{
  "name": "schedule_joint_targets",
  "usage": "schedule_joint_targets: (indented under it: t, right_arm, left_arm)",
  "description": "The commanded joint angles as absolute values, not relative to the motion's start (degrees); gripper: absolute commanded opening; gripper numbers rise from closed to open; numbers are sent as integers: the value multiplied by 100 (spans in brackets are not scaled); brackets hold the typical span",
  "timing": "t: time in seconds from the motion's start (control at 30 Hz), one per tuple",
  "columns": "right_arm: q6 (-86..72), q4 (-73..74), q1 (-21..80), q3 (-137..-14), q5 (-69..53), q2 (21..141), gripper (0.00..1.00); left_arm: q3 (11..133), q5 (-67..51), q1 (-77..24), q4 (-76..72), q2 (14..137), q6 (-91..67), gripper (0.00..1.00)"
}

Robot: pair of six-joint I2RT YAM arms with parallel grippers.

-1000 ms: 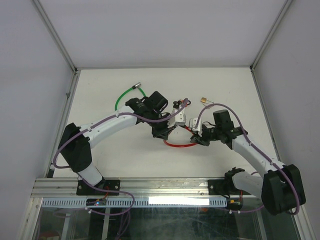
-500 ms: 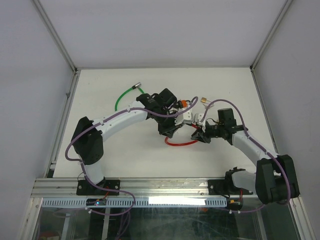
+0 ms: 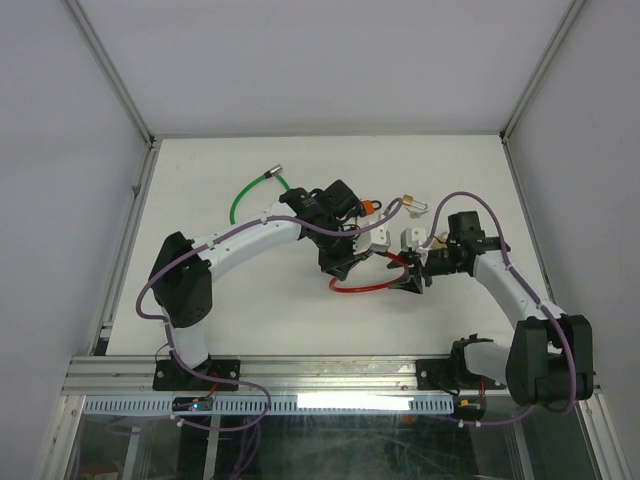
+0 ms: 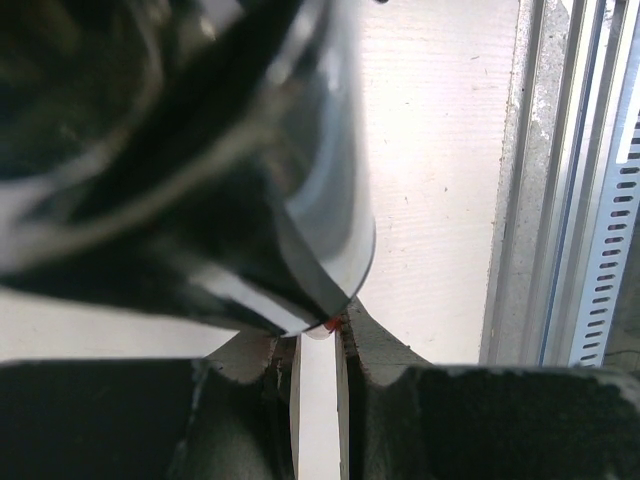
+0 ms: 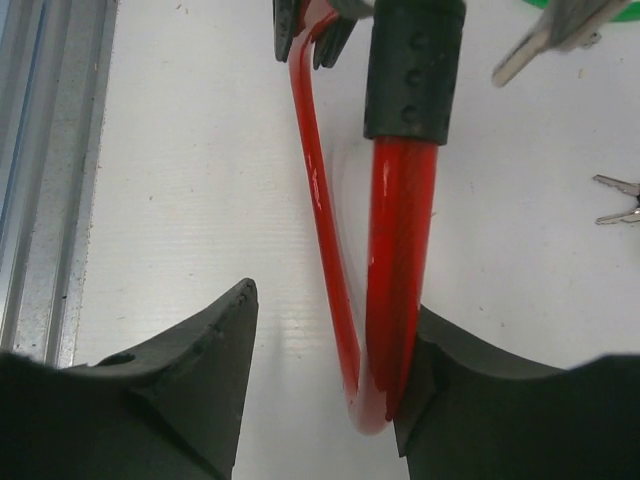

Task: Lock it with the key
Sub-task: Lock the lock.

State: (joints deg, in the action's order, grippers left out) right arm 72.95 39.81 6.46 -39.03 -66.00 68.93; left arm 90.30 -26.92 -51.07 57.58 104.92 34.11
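A red cable lock (image 3: 358,288) is held looped above the white table between the two arms. In the right wrist view its thick red cable (image 5: 395,260) ends in a black sleeve (image 5: 412,70). That cable stands between the wide-open fingers of my right gripper (image 5: 330,310) and leans on the right finger. My left gripper (image 3: 345,265) is shut on the thin part of the cable (image 5: 312,180). Only a red speck shows at its tips (image 4: 318,340). A silver key (image 5: 555,35) hangs at the top right.
A green cable lock (image 3: 255,190) lies at the back left. A small brass piece with a ring (image 3: 412,203) rests behind the right gripper, and loose keys (image 5: 618,200) lie on the table to its right. The aluminium frame rail (image 4: 560,180) runs close by.
My right gripper has opened its jaws around the thick red cable. Both grippers have shifted right with the red loop.
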Motion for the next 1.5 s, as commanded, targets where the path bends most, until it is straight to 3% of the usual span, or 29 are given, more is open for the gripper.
schedule_joint_targets:
  t: [0.0, 0.27, 0.5, 0.83, 1.2, 1.47]
  right_arm:
    - [8133, 5275, 486, -4556, -6939, 6596, 54]
    - [8973, 7362, -170, -5587, -6975, 6978, 55]
    - [7593, 8161, -470, -6775, -7651, 7519, 52]
    - [5152, 7659, -549, -7487, -8241, 7928, 53]
    - [2390, 5253, -283, -7002, -7564, 7466, 55]
    - [1721, 4744, 116, -6950, -7176, 7450, 54]
  left_arm:
    - [9185, -2471, -5168, 5596, 10617, 3489, 0]
    - [9168, -2461, -5168, 5607, 10606, 3549, 0]
    - [9166, -2500, -5168, 5607, 10643, 3597, 0]
    - [9141, -2587, -5172, 5606, 10600, 3702, 0]
    - [9151, -2714, -5177, 5518, 10591, 3842, 0]
    - [9108, -2742, -5177, 5470, 10517, 3884, 0]
